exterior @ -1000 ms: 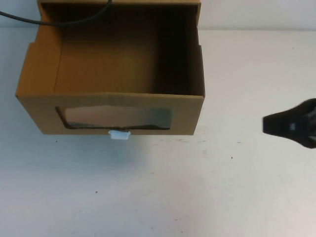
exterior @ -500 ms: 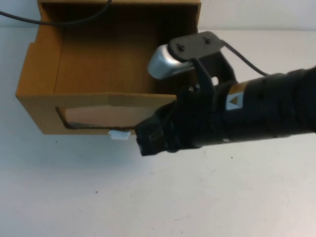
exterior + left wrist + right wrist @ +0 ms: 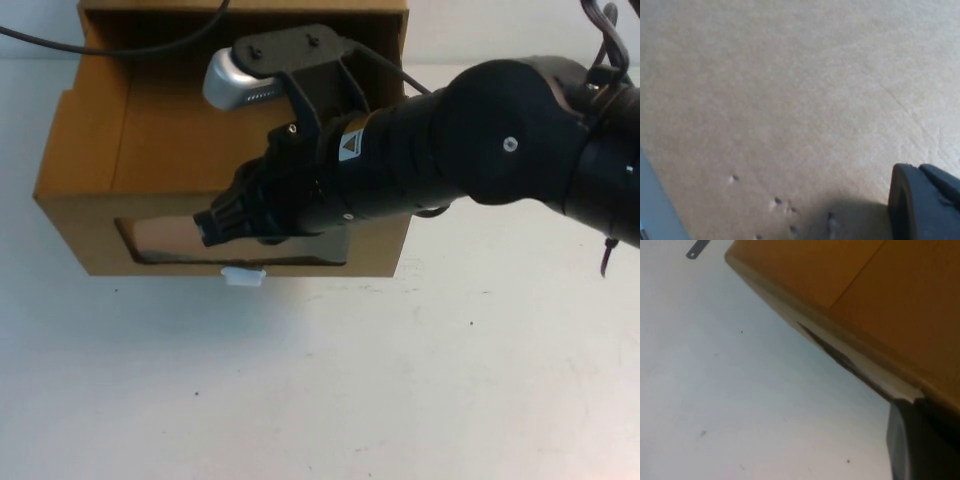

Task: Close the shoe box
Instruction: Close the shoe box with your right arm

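1. Shoe box (image 3: pixel 90 160) is sitting on the white bench (image 3: pixel 400 400), drawer pulled out toward the robot, so the open top shows bare cardboard inside. Nothing in it that I can see.
2. Right gripper (image 3: pixel 212 228) reaches in from the right and its tip is right against the drawer front, at the clear window (image 3: pixel 160 238), with the small white pull tab (image 3: pixel 243 275) just below and slightly to the side of it. My guess is it's lined up there so it can shove the front panel back in.
3. Can't tell if the right gripper is wide or narrow; the tip just looks like one dark lump from above, and its own wrist camera mostly catches the drawer front's top edge, some of the drawer's inside and the bench.
4. Left gripper (image 3: pixel 925 202) isn't visible from above. Its wrist camera shows plain cardboard filling the view, so it's close up to a cardboard surface, maybe bracing the box. No idea of its opening either.
5. Drawer still well out, so closing hasn't really happened yet.
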Available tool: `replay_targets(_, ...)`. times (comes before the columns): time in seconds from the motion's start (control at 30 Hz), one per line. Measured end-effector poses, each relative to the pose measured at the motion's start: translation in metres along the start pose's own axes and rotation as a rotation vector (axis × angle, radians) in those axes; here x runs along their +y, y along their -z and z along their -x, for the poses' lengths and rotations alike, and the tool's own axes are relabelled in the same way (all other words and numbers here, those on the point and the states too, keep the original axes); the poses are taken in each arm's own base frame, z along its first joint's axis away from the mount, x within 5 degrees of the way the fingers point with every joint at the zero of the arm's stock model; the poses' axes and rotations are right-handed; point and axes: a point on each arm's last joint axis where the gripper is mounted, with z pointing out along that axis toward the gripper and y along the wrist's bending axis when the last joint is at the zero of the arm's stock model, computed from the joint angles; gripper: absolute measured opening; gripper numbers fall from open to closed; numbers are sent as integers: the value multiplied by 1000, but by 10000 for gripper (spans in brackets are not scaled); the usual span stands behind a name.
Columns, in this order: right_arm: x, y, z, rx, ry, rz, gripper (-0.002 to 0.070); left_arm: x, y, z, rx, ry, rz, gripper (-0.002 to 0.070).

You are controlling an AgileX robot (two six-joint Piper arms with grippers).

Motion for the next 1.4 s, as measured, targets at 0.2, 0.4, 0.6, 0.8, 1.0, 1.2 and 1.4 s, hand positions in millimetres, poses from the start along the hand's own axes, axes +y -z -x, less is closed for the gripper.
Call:
replay_targets(0.2,-15,-7,9,-6,-21,-28,-11,0,0,0,3,0,-2,-5)
replay_targets(0.4,-30,-9,12,-13,-45,-56,-11,0,0,0,4,0,-3,-5)
replay_targets(0.6,-39,-16,18,-39,-52,-72,-11,-1,0,0,5,1,-6,-5)
replay_targets(0.8,-53,-26,36,-70,-60,-88,-11,-1,0,0,5,1,-6,-5)
replay_targets(1.0,-69,-41,47,-39,-102,-79,-11,-1,0,0,5,3,-9,-5)
replay_targets(1.2,-82,-44,62,-32,-127,-48,-13,-1,0,-1,7,3,-11,-5)
replay_targets(1.4,-75,-40,65,40,-105,87,-14,-1,0,-1,9,3,-12,-5)
